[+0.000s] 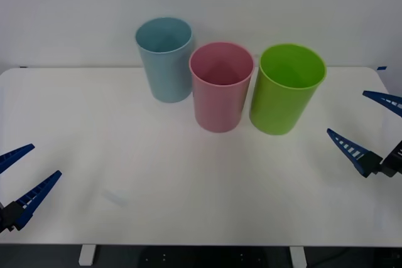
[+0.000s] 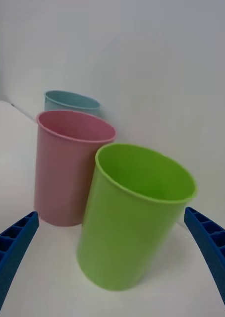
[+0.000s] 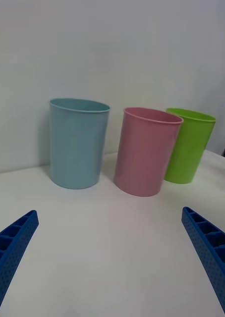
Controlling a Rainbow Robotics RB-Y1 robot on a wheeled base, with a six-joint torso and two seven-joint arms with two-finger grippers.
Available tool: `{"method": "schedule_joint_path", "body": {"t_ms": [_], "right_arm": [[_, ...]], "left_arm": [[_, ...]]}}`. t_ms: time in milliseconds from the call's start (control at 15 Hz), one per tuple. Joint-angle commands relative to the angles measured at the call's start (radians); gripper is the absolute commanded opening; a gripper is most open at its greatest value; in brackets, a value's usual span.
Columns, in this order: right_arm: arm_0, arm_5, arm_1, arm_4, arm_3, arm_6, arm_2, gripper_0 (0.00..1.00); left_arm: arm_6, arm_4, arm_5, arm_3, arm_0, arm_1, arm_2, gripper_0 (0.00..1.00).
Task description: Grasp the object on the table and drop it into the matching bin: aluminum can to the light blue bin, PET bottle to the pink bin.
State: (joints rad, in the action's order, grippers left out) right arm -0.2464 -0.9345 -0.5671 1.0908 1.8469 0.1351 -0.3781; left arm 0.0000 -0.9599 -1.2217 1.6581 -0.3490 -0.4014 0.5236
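Observation:
The light blue bin (image 1: 166,70) stands at the back of the white table (image 1: 157,174), with the pink bin (image 1: 219,101) just to its right and a little nearer. No object or PET bottle is in view; the insides of the bins are only partly visible. My left gripper (image 1: 22,177) hovers open and empty over the table's front left corner. Open and empty too, my right gripper (image 1: 367,123) is at the table's right edge, beside the bins. The left wrist view has the light blue bin (image 3: 75,143) and pink bin (image 3: 144,153) ahead of the open fingers (image 3: 13,242).
A lime green bin (image 1: 286,98) stands right of the pink one, closest to my right gripper; it sits directly ahead in the right wrist view (image 2: 132,218). A plain white wall rises behind the table. The tabletop in front of the bins is bare.

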Motion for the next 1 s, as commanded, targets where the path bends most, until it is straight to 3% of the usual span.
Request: {"method": "schedule_joint_path", "body": {"t_ms": [67,600,1000], "right_arm": [[-0.054,-0.095,0.032,0.0,0.0,-0.008,-0.073,1.0],[-0.143,-0.168,0.081,0.0,-0.002,-0.048,-0.156,1.0],[-0.171,-0.201,0.11,0.0,-0.028,-0.054,-0.165,1.0]], "left_arm": [[0.0,0.0,0.0,0.0,0.0,0.0,0.0,1.0],[0.0,0.0,0.0,0.0,0.0,0.0,0.0,1.0],[0.0,0.0,0.0,0.0,0.0,0.0,0.0,1.0]]}}
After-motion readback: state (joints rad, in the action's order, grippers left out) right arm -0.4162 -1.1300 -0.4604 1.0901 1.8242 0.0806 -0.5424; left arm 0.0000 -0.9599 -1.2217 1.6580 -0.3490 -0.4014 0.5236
